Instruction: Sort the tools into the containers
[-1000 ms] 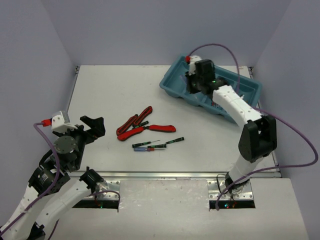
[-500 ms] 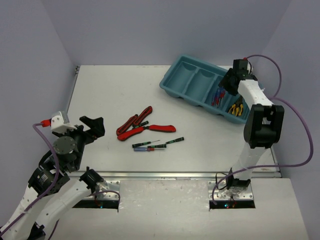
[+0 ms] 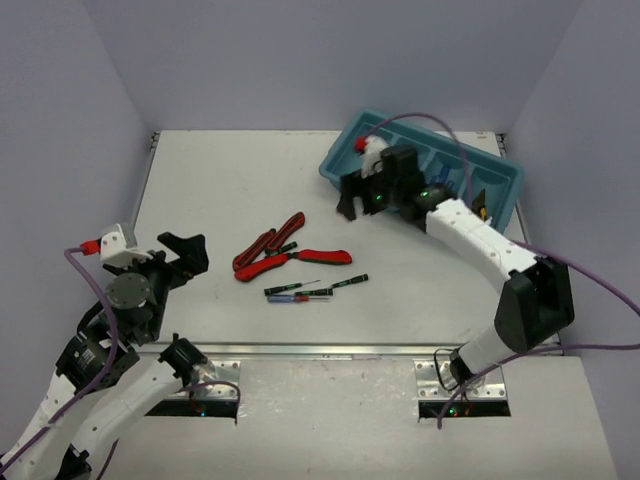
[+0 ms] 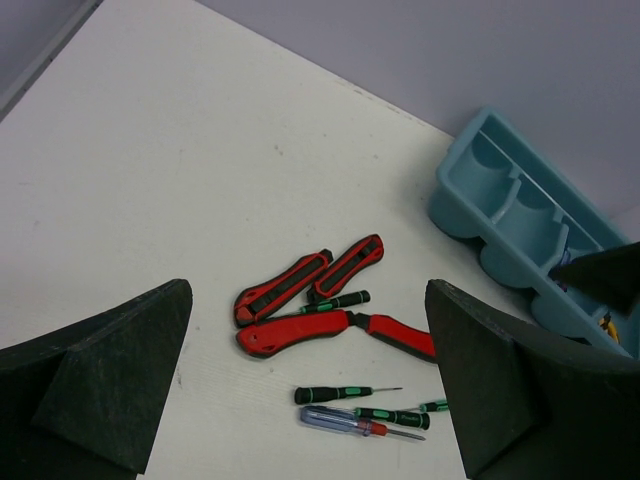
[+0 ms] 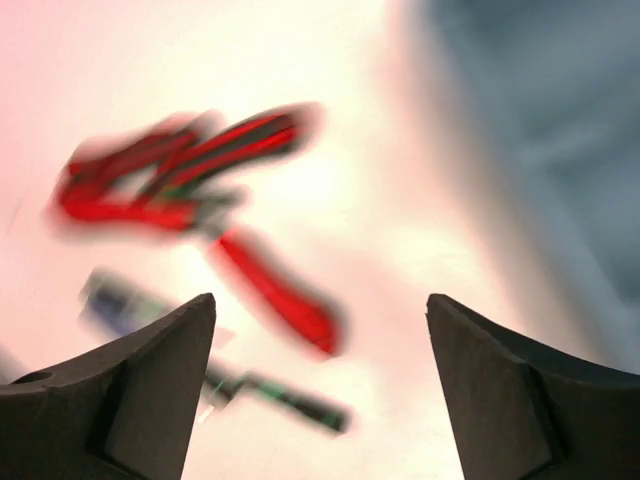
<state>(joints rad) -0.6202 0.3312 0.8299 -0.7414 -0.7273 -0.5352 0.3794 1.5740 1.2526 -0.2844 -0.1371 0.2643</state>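
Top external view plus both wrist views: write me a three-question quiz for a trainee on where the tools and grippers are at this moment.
1. True or false: the left gripper is shut on the red-handled cutters.
2. Which gripper is nearer the teal tray? A) the left gripper. B) the right gripper. C) both are equally near.
3. Short answer: how many blue-handled screwdrivers lie on the table?

Key: 1 false, as its jaws are wide apart and the cutters lie on the table; 2 B; 3 one.
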